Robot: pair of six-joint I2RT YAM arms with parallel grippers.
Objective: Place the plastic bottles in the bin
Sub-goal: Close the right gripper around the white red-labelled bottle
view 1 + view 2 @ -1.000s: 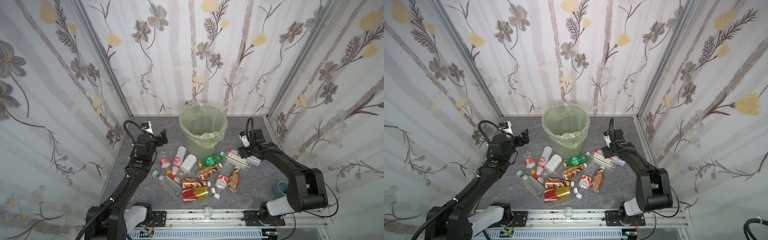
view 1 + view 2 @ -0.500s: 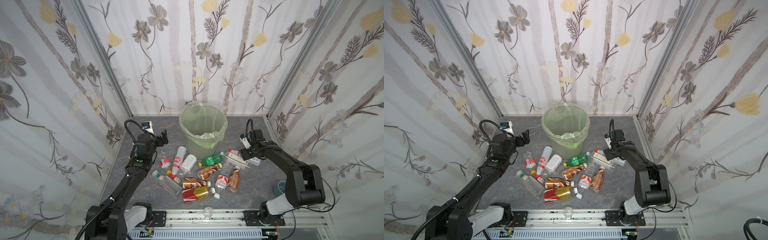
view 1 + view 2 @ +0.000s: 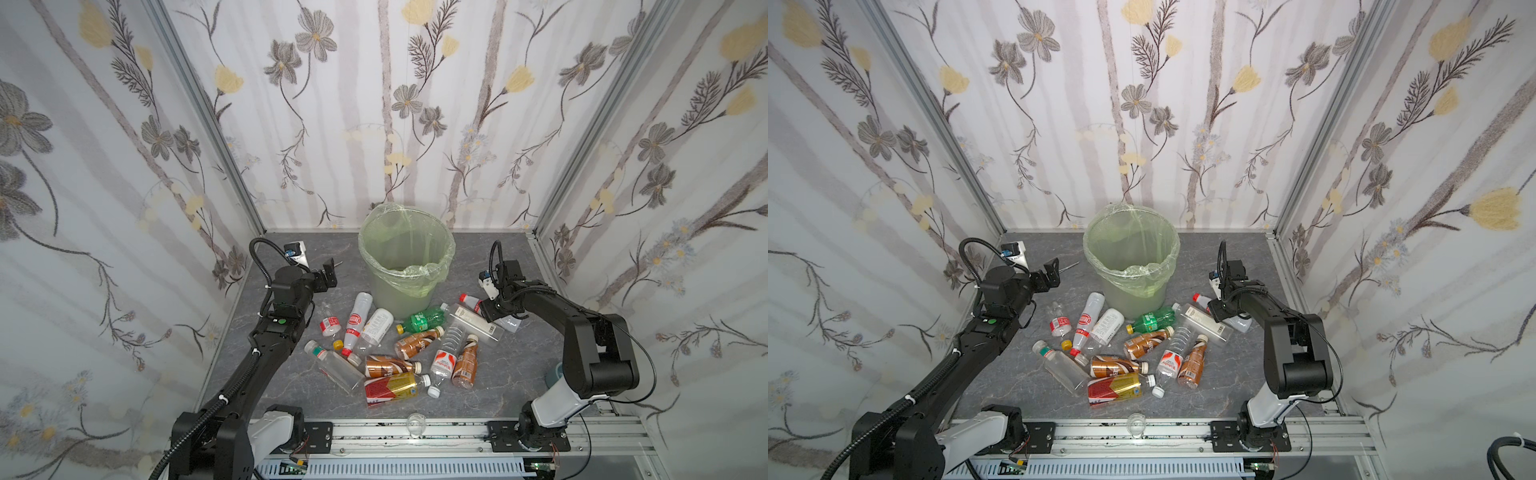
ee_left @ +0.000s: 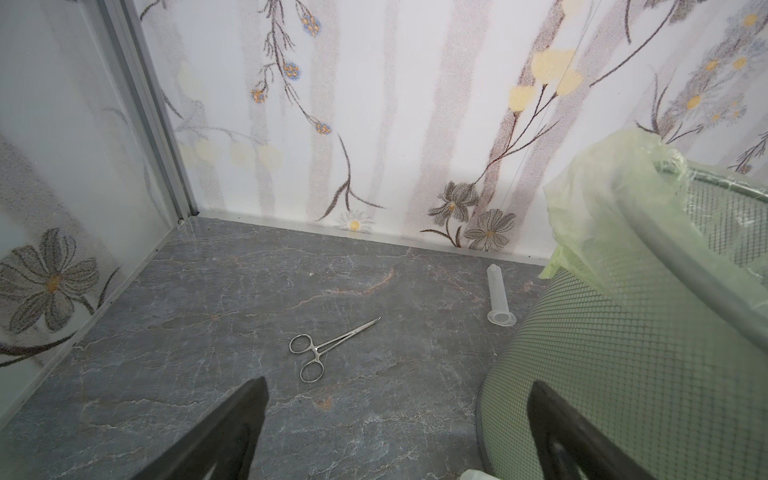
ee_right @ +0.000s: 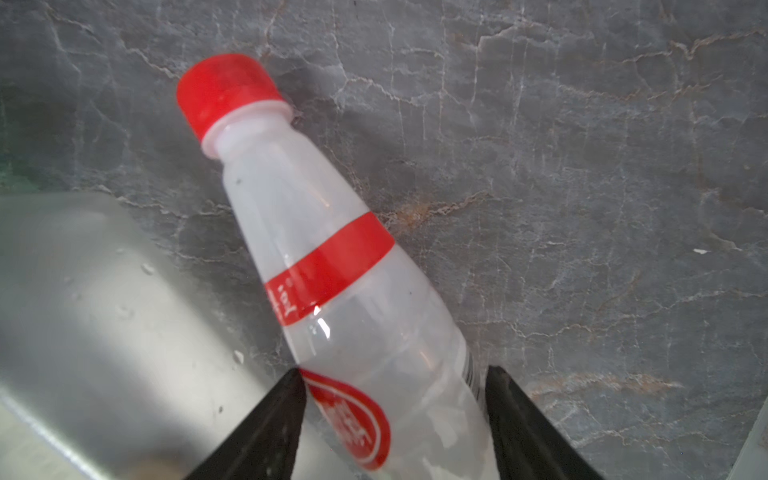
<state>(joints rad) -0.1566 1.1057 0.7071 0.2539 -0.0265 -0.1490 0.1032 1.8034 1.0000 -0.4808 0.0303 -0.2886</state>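
The bin point(image 3: 444, 266) point(image 3: 1168, 266), pale green with a bag liner, stands at the back middle; its mesh wall point(image 4: 623, 353) fills one side of the left wrist view. Several plastic bottles point(image 3: 395, 353) point(image 3: 1133, 345) lie in a heap before it. A clear red-capped bottle point(image 5: 332, 249) point(image 3: 465, 298) lies at the heap's right end. My right gripper point(image 5: 395, 370) point(image 3: 488, 309) straddles its body: one finger touches the red label, the other stands a sliver off. My left gripper point(image 4: 398, 382) point(image 3: 330, 270) hangs wide open and empty left of the bin.
A square clear bottle point(image 5: 104, 311) point(image 3: 473, 320) lies right against the straddled one. Steel forceps point(image 4: 320, 349) and a clear plastic tube point(image 4: 498, 295) lie left of the bin. A glass cup point(image 3: 415, 424) sits by the front rail, a grey-blue cup point(image 3: 552, 376) behind the right arm.
My right gripper's jaws have narrowed around the red-capped bottle, and its arm has shifted slightly. The left arm has not moved; the bottles at the heap's right end have shifted slightly.
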